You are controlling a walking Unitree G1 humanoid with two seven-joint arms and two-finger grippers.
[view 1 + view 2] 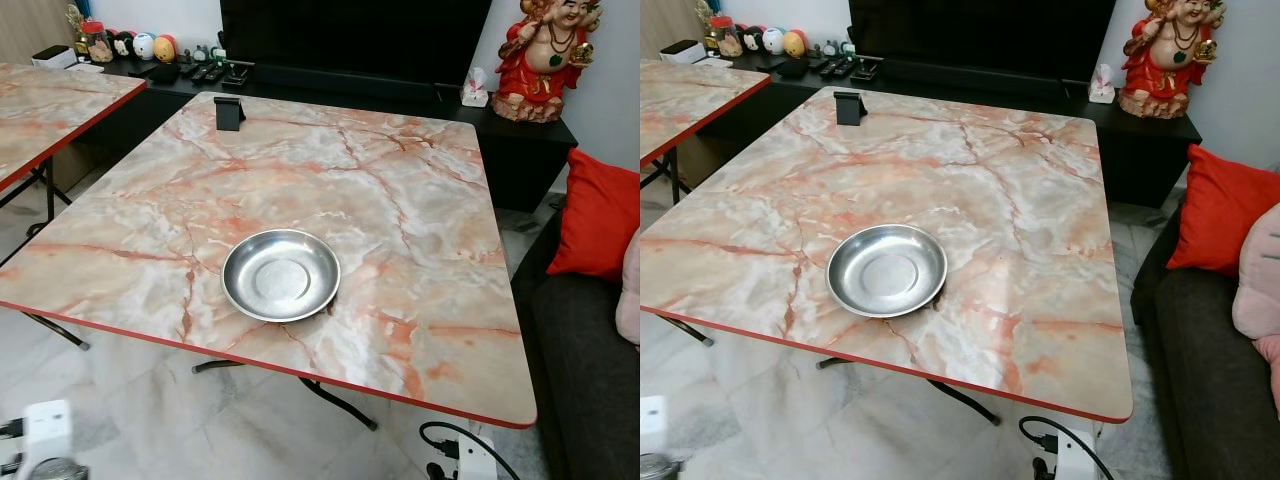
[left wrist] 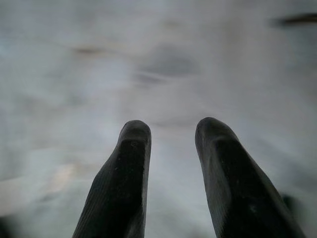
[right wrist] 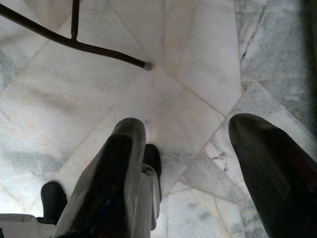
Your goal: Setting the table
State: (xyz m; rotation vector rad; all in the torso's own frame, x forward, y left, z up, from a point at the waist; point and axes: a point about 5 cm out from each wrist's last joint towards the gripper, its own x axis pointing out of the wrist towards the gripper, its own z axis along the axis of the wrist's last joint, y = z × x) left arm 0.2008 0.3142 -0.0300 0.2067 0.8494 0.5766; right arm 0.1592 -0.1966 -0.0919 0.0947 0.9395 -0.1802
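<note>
Left gripper (image 2: 166, 134): fingers parted, nothing between them, aimed at a blurred pale floor. Right gripper (image 3: 190, 131): fingers spread wide, holding nothing, pointing down at the marble floor tiles (image 3: 198, 74), with a dark table leg (image 3: 74, 43) ending in a foot ahead of the fingertips.

The metal plate (image 1: 281, 274), round, shallow and empty, lies flat on the marble-pattern tabletop (image 1: 400, 200), near the near edge and left of that edge's middle. A small black stand (image 1: 229, 112) sits at the far-left corner. A red cushion (image 1: 600, 215) rests on the sofa beyond the right edge.
</note>
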